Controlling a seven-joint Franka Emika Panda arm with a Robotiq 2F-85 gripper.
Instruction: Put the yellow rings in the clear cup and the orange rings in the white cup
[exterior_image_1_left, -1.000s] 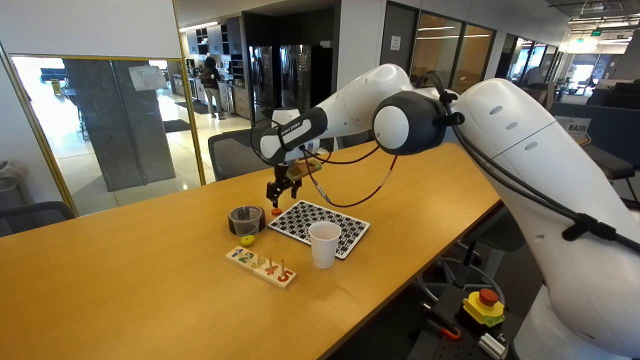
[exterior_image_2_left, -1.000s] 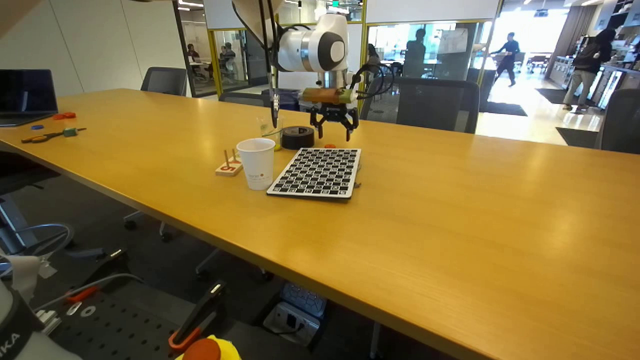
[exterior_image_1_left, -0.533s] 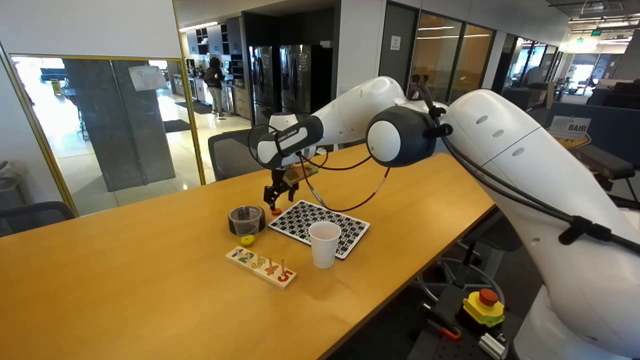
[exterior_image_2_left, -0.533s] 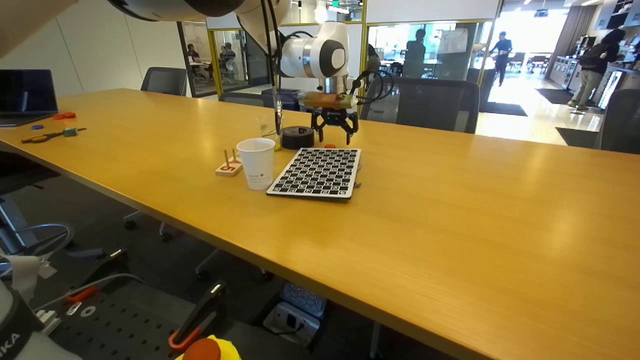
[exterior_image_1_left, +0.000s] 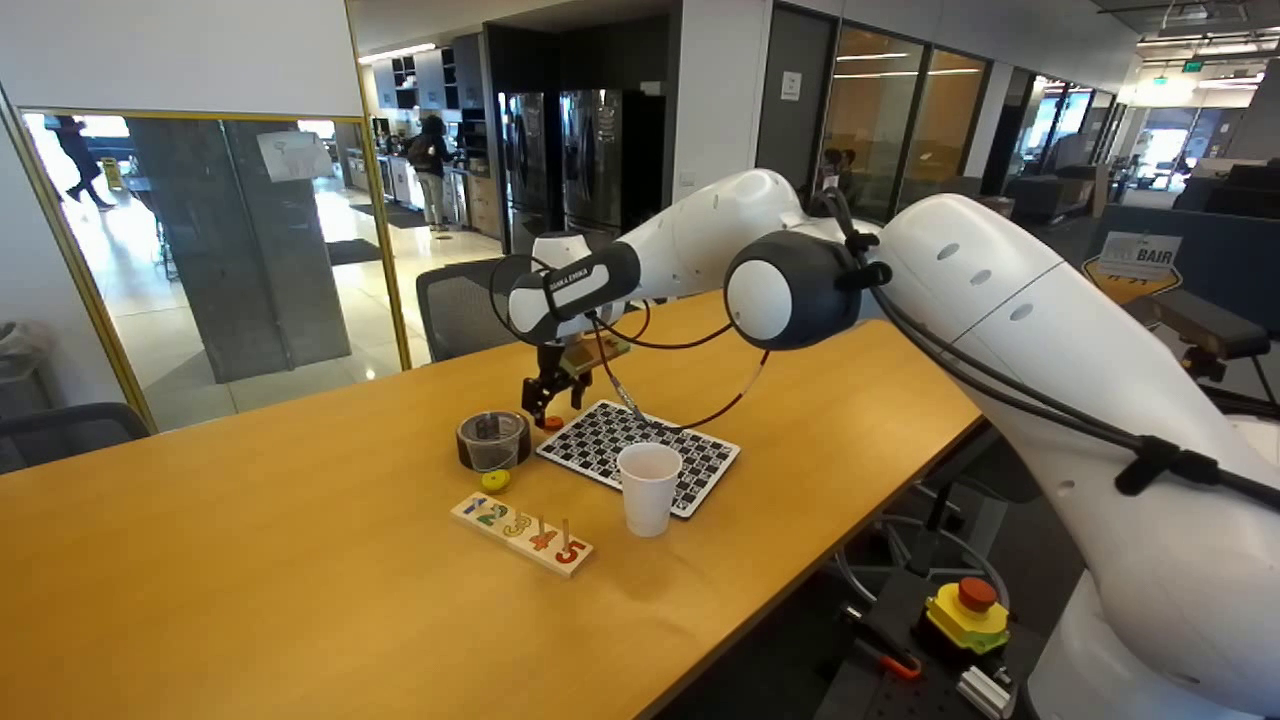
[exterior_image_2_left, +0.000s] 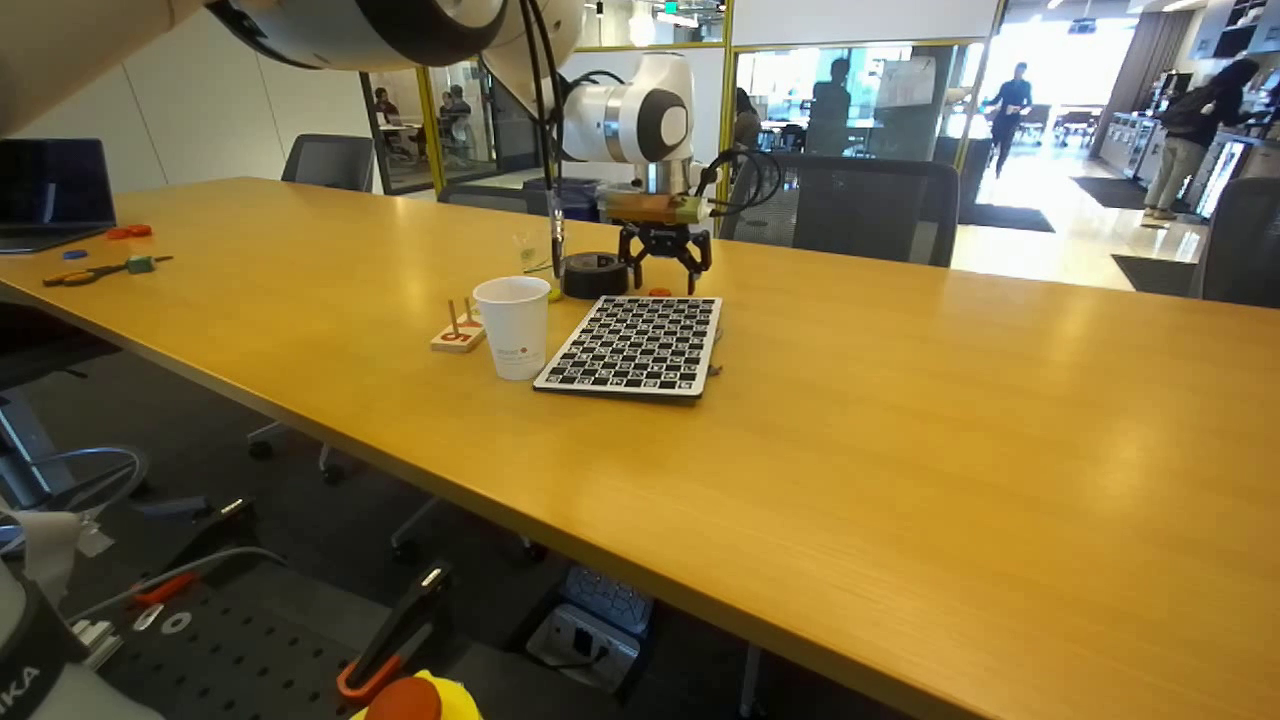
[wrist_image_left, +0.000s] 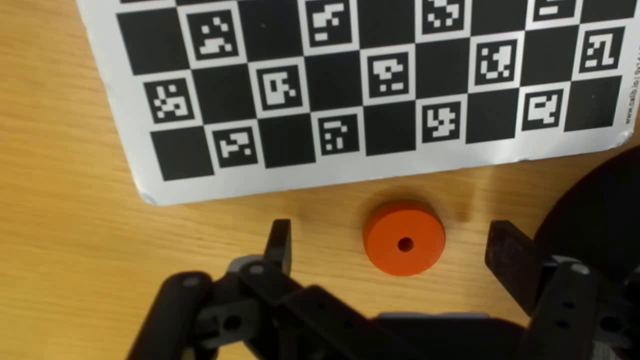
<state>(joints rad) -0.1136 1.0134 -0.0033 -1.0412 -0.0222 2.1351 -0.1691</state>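
Lowered and nudged a little left since a second ago, seen from an exterior view: gripper (exterior_image_1_left: 558, 412), fingers (wrist_image_left: 281, 245) parted wide, just above the orange ring (wrist_image_left: 405, 262).

At left, a black roll of tape (exterior_image_2_left: 596, 280); just beside it, contact unclear, the see-through, tapered clear cup (exterior_image_1_left: 492, 454). On the near side of that cup, a glossy yellow ring (exterior_image_1_left: 495, 481), flat on the smooth-grained wooden table (exterior_image_1_left: 300, 580). Nearer, a pale wooden number board (exterior_image_1_left: 521, 535) with painted digits and upright pegs, long axis from far left to near right. Farther right, the orange ring, a squat, smooth disc; then a thin, white-rimmed checkerboard (exterior_image_2_left: 640, 345); last, the plain, tapered white cup (exterior_image_1_left: 648, 500).

Orange ring: flat face down, bore pointing up. Both cups: upright, mouths up; long axis of the white cup vertical.

In the wrist view, wood on both sides of the orange ring, wider at left; only a narrow strip up to the checkerboard's edge. Close beyond the right-hand finger, the roll of tape. At near right, the table's edge, well apart from the orange ring.
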